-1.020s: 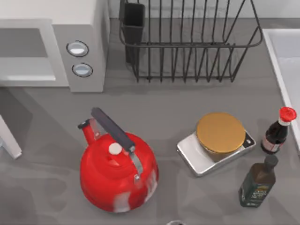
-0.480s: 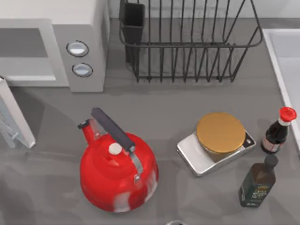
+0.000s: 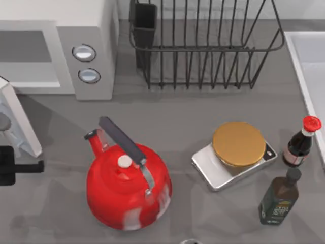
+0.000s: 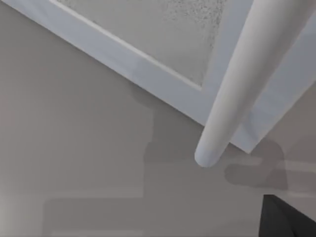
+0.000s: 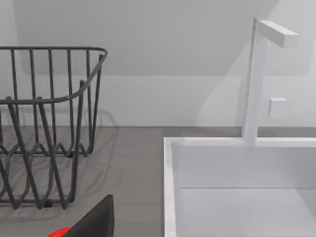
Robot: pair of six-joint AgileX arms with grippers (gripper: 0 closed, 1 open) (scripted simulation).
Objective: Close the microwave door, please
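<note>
The microwave (image 3: 86, 46) stands at the table's back left, its cavity open to the front and two round dials on its grey panel. The microwave door (image 3: 19, 121) juts out from the left side at an angle, partly swung in. My left gripper (image 3: 20, 166) is a black shape at the table's left edge, just in front of the door's free end. In the left wrist view the door panel (image 4: 148, 29) and its white bar handle (image 4: 237, 94) are close up, with a dark fingertip (image 4: 284, 219) at the corner. A dark part of my right gripper (image 5: 94, 219) shows in the right wrist view.
A red kettle (image 3: 127, 185) sits right of the left gripper, in front of the microwave. A black wire dish rack (image 3: 203, 46) stands at the back. A scale with a gold disc (image 3: 236, 152), two bottles (image 3: 299, 142) (image 3: 279, 198) and a white sink (image 3: 310, 61) are at the right.
The door has swung in from the left edge toward the microwave. My left gripper has come into the top view at the left edge in front of the door.
</note>
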